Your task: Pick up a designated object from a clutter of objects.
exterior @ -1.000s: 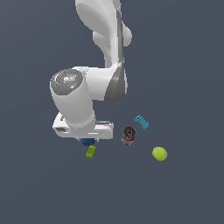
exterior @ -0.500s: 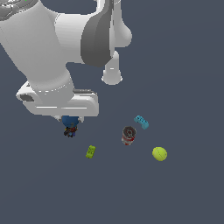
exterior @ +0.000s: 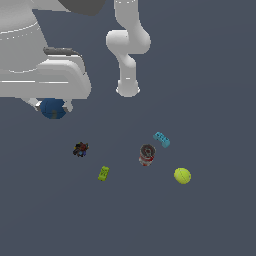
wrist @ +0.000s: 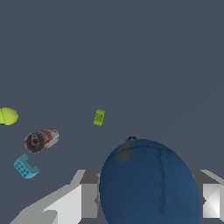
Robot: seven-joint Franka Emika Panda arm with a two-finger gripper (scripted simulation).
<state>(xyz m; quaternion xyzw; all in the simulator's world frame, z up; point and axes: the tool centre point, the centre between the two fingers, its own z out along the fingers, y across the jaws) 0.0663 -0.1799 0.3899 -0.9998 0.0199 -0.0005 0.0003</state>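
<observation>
Wrist view: dark blue ball (wrist: 148, 183) between gripper (wrist: 144, 199) fingers.

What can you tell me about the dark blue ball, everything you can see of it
The small dark blue ball is plain and matte-looking, with a faint darker seam running down its surface and a dull brownish smudge near the top. It sits between the fingers of the gripper, which is shut on it. In the exterior view it hangs just beneath the white hand, lifted clear of the grey floor and apart from the other scattered items.
</observation>
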